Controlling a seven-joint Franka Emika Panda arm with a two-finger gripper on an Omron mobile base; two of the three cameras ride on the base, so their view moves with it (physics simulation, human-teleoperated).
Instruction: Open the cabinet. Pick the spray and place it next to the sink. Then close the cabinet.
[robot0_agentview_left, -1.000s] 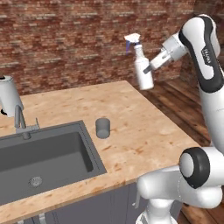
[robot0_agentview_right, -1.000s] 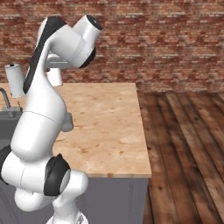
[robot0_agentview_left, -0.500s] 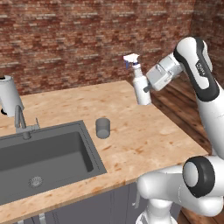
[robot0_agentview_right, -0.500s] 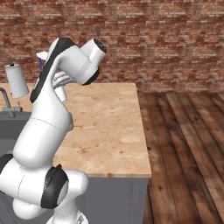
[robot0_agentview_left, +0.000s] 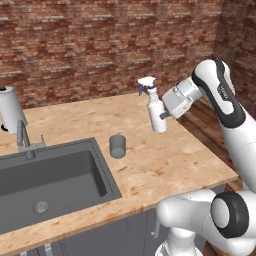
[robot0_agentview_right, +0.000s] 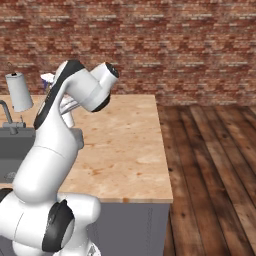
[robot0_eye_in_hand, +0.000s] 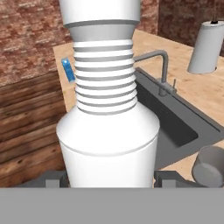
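Left base view: gripper (robot0_agentview_left: 162, 114) holds spray (robot0_agentview_left: 155, 111) above counter (robot0_agentview_left: 165, 160).

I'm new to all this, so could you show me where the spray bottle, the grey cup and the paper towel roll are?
spray bottle (robot0_agentview_left: 157, 117), left base view, white body.
grey cup (robot0_agentview_left: 118, 146), left base view, side wall.
paper towel roll (robot0_agentview_left: 11, 110), left base view, white side.

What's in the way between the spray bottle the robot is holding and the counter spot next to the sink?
Nothing blocks it. The spray bottle hangs over bare counter. A small grey cup stands right of the sink, so it narrows the landing spot.
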